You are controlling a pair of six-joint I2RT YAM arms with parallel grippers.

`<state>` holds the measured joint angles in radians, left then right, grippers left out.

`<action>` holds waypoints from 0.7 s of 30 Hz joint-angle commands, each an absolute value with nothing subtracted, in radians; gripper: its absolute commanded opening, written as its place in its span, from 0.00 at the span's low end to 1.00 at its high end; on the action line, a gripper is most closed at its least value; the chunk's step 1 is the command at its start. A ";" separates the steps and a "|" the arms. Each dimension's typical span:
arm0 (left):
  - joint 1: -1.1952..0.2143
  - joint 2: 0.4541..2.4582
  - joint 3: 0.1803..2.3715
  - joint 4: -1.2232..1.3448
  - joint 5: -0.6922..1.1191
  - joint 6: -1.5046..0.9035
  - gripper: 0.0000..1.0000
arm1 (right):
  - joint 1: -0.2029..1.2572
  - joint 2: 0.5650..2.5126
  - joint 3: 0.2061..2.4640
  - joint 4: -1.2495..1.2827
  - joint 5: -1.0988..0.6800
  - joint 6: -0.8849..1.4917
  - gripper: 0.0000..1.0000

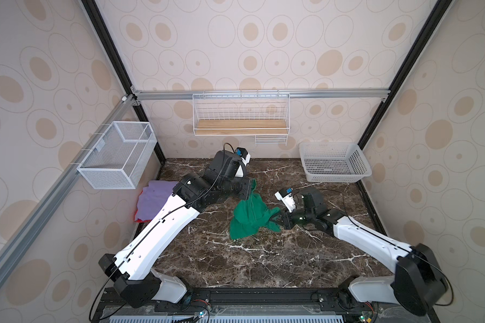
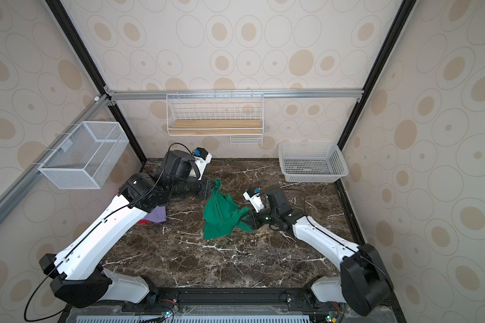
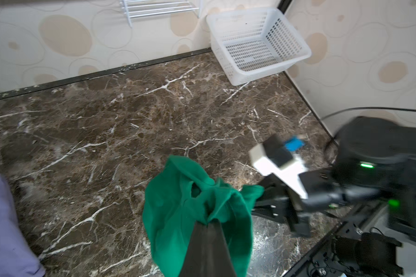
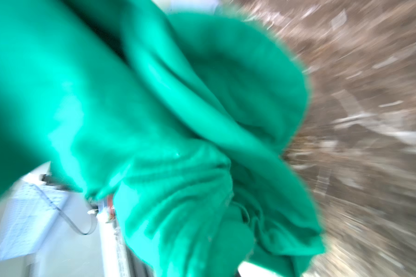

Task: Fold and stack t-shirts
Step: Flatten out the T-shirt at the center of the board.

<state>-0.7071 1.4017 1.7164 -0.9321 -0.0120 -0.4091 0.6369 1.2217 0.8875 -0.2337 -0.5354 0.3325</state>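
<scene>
marble (image 1: 235, 265) — left gripper (image 3: 207, 226), right gripper (image 1: 277, 219) pinch green tee (image 1: 249, 219).

This is a robot test cell dressed up as a home. Wallpapered panels (image 1: 249, 42) sit in an aluminium frame (image 1: 263, 93) around a marble-look tabletop (image 1: 235, 265). A wire shelf (image 1: 240, 128), a mesh basket (image 1: 107, 176) and a plastic basket (image 1: 333, 171) furnish it, and two robot arms (image 1: 157, 232) stand on a front rail (image 1: 263, 296).

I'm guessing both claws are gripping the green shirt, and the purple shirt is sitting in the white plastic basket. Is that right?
Not quite. A top view shows the purple shirt lying on the table, on top of a red shirt, far from the white plastic basket, which holds nothing. The left claw and right claw do both grip the green shirt.
</scene>
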 commanded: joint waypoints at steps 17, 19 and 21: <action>-0.642 1.946 2.211 -0.903 0.146 -0.515 0.00 | 0.661 0.911 1.653 -1.041 -0.038 0.107 0.00; -0.640 2.028 2.367 -0.957 0.173 -0.507 0.00 | 0.660 0.897 1.682 -1.082 -0.063 0.103 0.00; -0.640 2.083 2.488 -0.999 0.181 -0.494 0.00 | 0.661 0.888 1.693 -1.111 -0.121 0.104 0.00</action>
<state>-0.6586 2.0575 2.3493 -0.9092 0.1516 -0.5102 0.6571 0.9356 1.6394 -1.0512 -0.0704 0.1223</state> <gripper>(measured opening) 0.042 0.059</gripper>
